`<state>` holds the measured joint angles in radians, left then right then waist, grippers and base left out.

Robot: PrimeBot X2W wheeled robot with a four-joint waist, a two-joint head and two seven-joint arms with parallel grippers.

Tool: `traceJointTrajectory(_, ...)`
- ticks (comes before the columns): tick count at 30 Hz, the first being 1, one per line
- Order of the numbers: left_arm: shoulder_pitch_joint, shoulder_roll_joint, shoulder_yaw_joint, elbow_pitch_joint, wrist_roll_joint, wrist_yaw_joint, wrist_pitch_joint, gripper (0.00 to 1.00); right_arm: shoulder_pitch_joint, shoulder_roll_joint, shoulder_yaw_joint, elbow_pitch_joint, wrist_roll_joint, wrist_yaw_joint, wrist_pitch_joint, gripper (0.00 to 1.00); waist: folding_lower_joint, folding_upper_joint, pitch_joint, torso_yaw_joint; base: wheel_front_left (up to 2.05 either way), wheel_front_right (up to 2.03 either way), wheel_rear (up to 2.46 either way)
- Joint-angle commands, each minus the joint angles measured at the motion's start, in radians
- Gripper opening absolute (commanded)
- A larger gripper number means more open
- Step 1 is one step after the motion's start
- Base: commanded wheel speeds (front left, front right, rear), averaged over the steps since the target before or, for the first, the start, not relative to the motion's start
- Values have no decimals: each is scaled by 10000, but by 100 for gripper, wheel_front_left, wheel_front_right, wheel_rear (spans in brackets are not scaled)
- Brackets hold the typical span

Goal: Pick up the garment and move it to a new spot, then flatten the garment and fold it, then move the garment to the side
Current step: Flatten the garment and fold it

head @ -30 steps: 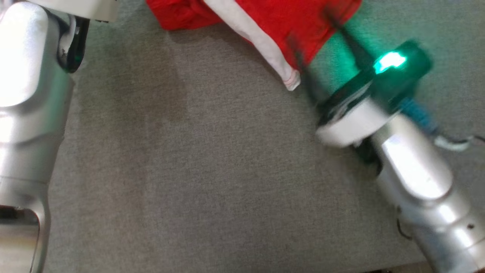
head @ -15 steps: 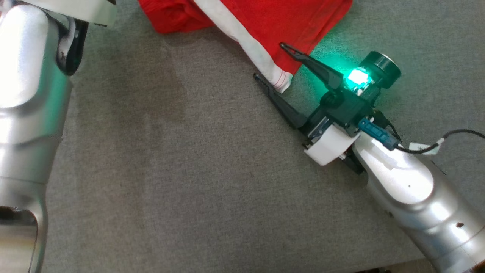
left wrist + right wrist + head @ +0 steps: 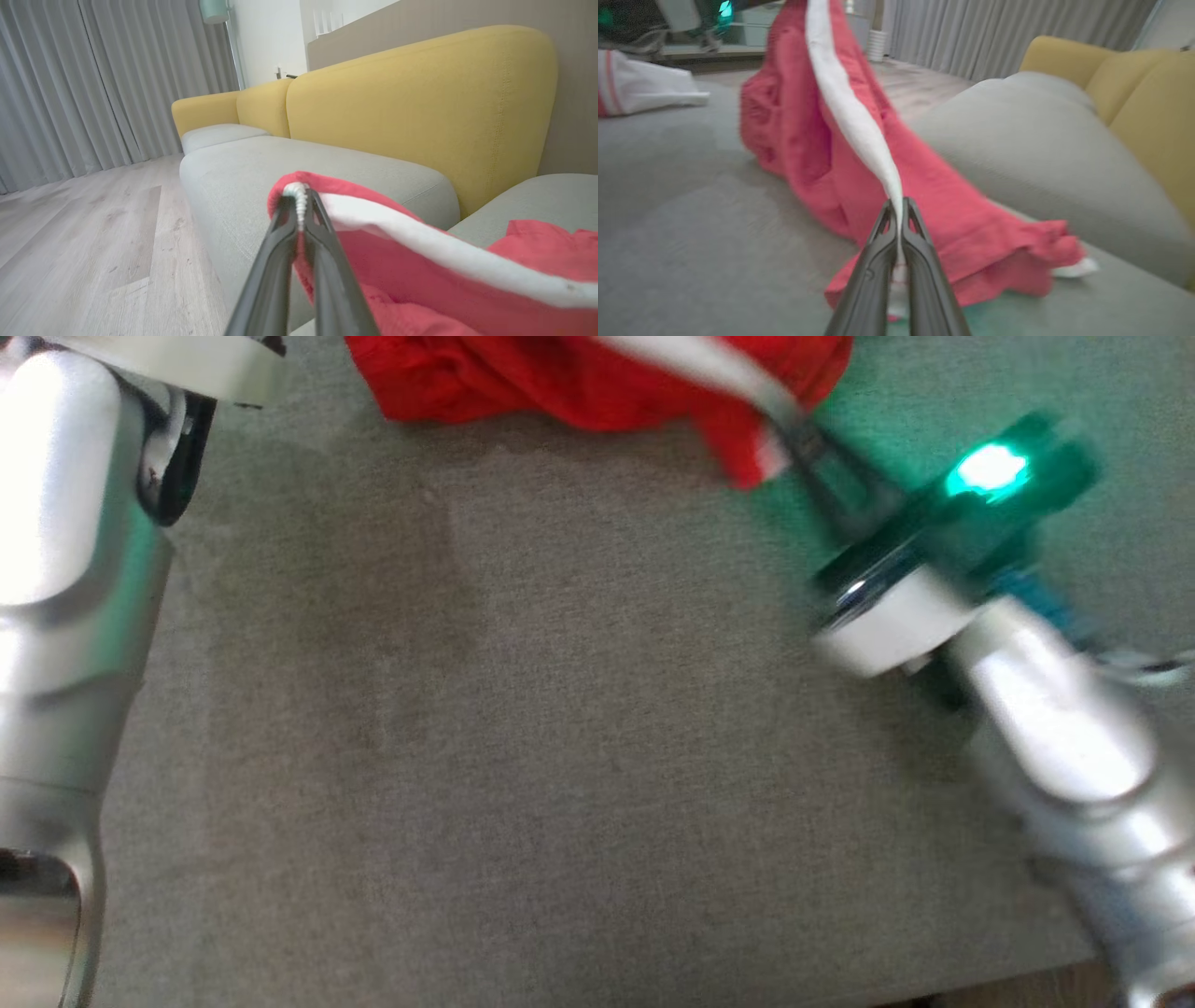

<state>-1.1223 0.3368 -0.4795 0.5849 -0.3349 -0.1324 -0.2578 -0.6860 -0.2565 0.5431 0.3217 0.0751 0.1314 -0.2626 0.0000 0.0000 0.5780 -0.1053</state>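
We see the left gripper (image 3: 300, 205) clamped on the white stripe (image 3: 420, 247) of the red garment (image 3: 397, 280). The garment lies bunched on the grey sofa seat (image 3: 485, 728), at the head view's top. The right gripper (image 3: 897, 212) is clamped on the same stripe.

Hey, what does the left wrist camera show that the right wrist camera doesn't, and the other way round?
The left wrist view adds the left pincer, shut on the white-edged hem of the red garment. The right wrist view adds the right pincer, shut on its white stripe, and a white cloth on the grey cushion. Both share the garment, yellow backrests, grey cushions and curtains.
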Motion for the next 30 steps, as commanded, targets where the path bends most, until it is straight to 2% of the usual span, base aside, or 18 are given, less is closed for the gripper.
traceJointTrajectory(1,-438,523,131,-434,-64,17,-40,0,-294,-315,-565,-525,109,-7,8,0,0,0,-87,-106,0,0,0)
traceJointTrajectory(3,-550,554,22,-493,-89,17,-40,0,-604,-499,-873,-622,91,-7,8,0,0,0,-130,-165,0,0,0)
traceJointTrajectory(7,-1374,568,-320,-691,-261,17,-40,0,-2419,-1299,-1886,-719,-74,-7,8,0,0,0,-206,-397,0,0,0)
traceJointTrajectory(12,-2721,299,-775,-927,-451,17,-40,0,-5078,-2144,-2670,331,-362,-7,8,0,0,0,-119,-468,0,0,0)
traceJointTrajectory(16,-3571,215,-793,-1465,-335,17,-40,0,-6916,-2413,-2490,938,-811,-7,8,0,0,0,80,-522,0,0,0)
traceJointTrajectory(19,-3575,192,-670,-1995,-429,17,-40,0,-7480,-2317,-2601,956,-902,-7,8,0,0,0,109,-500,0,0,0)
traceJointTrajectory(22,-2912,330,-585,-2540,-551,17,-40,0,-6884,-2130,-2699,630,-834,-7,8,0,0,0,-34,-480,0,0,0)
traceJointTrajectory(25,-1673,624,-621,-3122,-696,17,-40,0,-5594,-2030,-2765,172,-544,-7,8,0,0,0,-349,-446,0,0,0)
traceJointTrajectory(30,1884,1076,-440,-4486,-729,17,-40,0,-1861,-2007,-3181,-1144,396,-7,8,0,0,0,-1347,-302,0,0,0)
